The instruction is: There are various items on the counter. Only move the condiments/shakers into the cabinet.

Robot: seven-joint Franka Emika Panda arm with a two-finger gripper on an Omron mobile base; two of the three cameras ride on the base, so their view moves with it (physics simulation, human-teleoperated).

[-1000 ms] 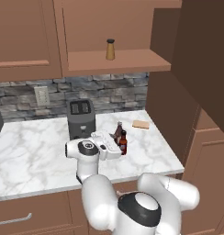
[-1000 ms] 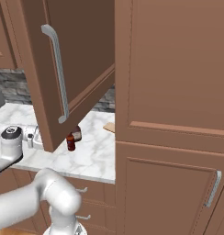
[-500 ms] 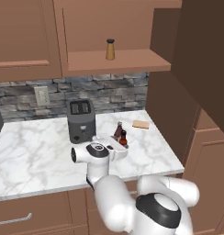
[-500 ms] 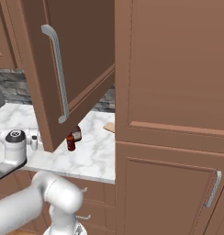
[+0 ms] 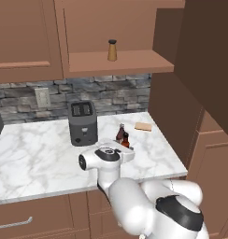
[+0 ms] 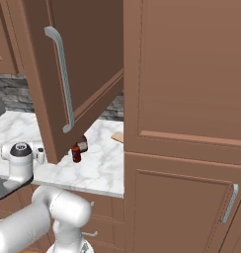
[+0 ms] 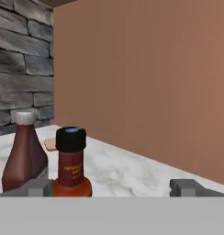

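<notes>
Standing on the cabinet shelf [image 5: 134, 63], upright, is the tan shaker [image 5: 112, 50] w/ dark cap, cabinet door [image 6: 78, 74] swung open. Down on the marble counter [image 5: 36, 158] the two small bottles sit just beside each other near the right end: black-capped bottle [image 7: 71, 163] w/ red label, and pale-capped bottle [image 7: 25, 158] reddish-brown, a bit further back toward the stone wall. Both upright. Gripper [image 7: 114, 187] low over the counter, pointing at them, jaws spread wide & holding nothing; black-capped bottle shows between the tips in the hand view, just inside the left one. From the left base cam the wrist hides most of the gripper, bottles poke up just behind it. Dark grey toaster [image 5: 82, 122] stands further left by the wall, apart from the bottles. Flat tan slab [image 5: 143, 126] lies beyond the bottles toward the tall side cupboard [image 6: 186, 99]
</notes>
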